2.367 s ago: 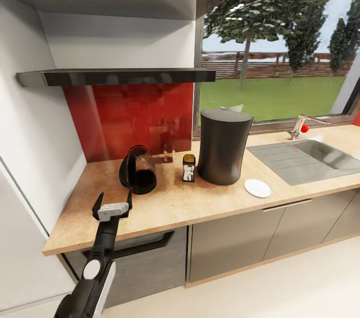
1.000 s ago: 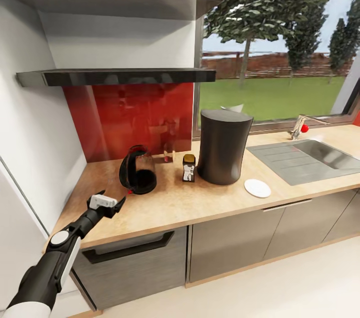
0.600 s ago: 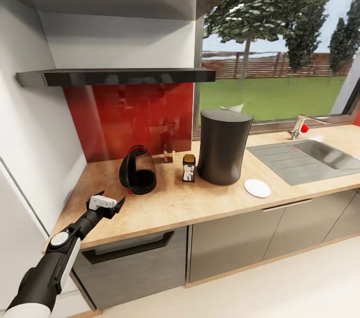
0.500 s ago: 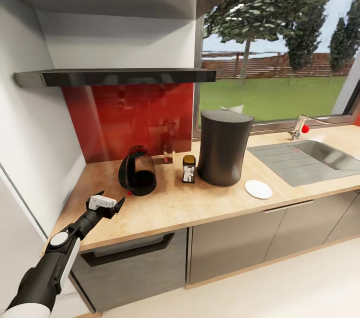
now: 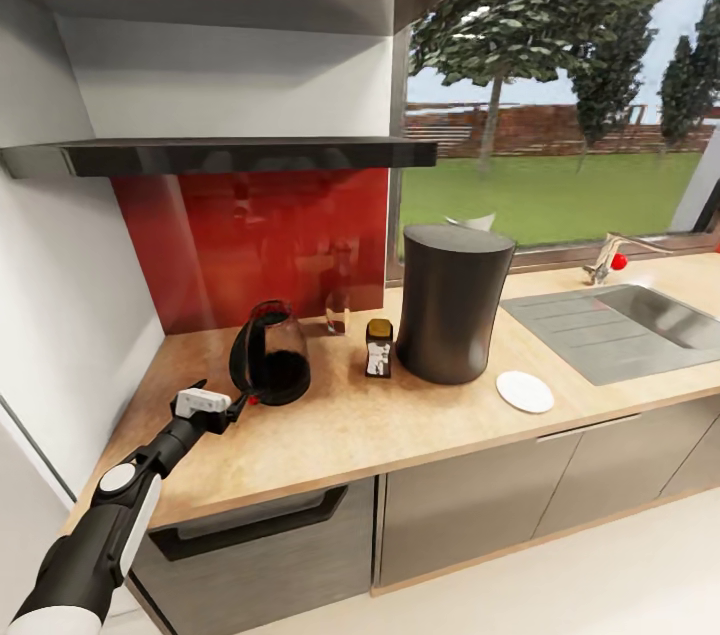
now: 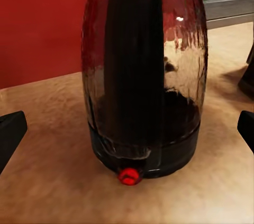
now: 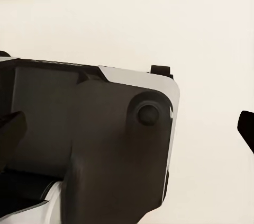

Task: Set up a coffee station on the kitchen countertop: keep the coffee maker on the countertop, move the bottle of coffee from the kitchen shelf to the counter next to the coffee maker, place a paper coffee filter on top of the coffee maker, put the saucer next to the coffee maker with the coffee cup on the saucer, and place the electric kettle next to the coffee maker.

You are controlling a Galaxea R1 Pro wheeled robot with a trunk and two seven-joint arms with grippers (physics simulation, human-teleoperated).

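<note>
Compared with the head view of 2.4 s earlier, the left gripper (image 5: 212, 402) has swung from the table's front edge toward the left end of the table (image 5: 340, 435), and over the last half second the whole picture has shifted, which is camera motion, not motion of the objects. The left fingers (image 6: 10, 134) stand wide apart and hold nothing; the left wrist view shows both tips at the picture edges with the electric kettle (image 5: 268, 355) centred between them but not touching. The right gripper's fingers (image 7: 10, 128) also appear spread and empty, against a pale background. On the table, the kettle stands left of the bottle of coffee (image 5: 378, 347), which stands just beside the coffee maker (image 5: 452, 303); the saucer (image 5: 525, 391) lies near the machine's other side. A small white shape behind the coffee maker's lid cannot be identified. Judged from this layout, bottle and saucer placements look complete; no cup rests on the saucer, so that step is probably outstanding.
</note>
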